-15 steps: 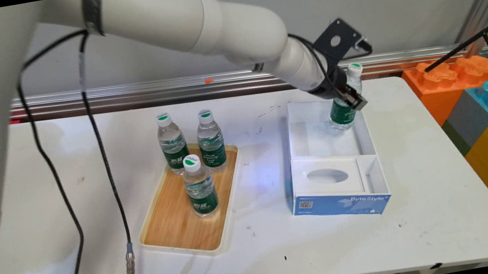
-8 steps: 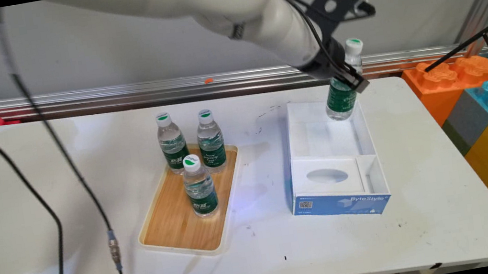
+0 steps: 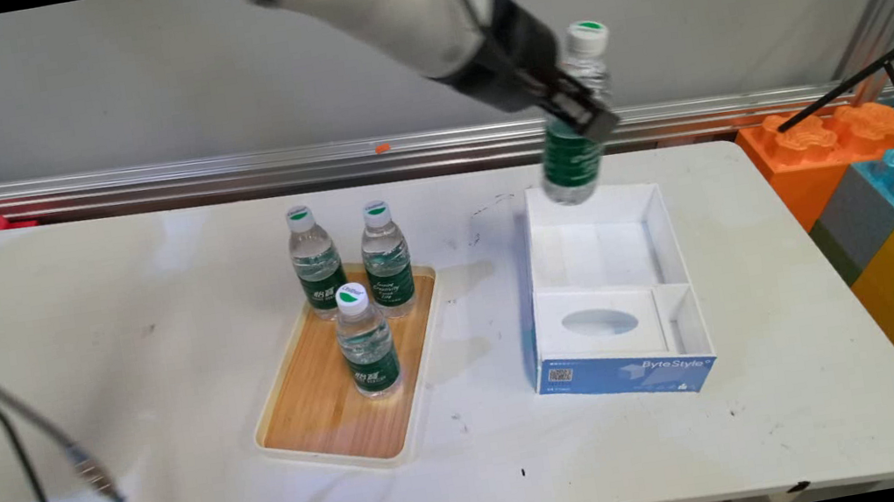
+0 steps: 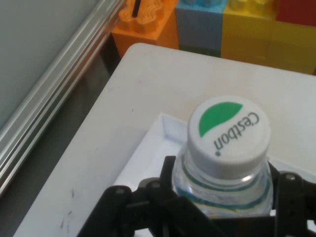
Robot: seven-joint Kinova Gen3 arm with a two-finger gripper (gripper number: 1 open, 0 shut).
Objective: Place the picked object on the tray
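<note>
Gripper (image 3: 572, 110), clamped on a water bottle (image 3: 573, 126) with a white-and-green cap (image 4: 229, 130), holds it tilted in the air above the far edge of the white box (image 3: 670, 240). At 8 o'clock from the gripper, three like bottles (image 3: 359, 300) stand on a wooden tray (image 3: 325, 397) on the white table (image 3: 148, 269).

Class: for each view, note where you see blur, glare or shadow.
Main view: the hand and its bottle are slightly smeared; soft shadows lie beside the tray and box; the table has faint sheen. Hand view: cap sharp, blocks soft.
</note>
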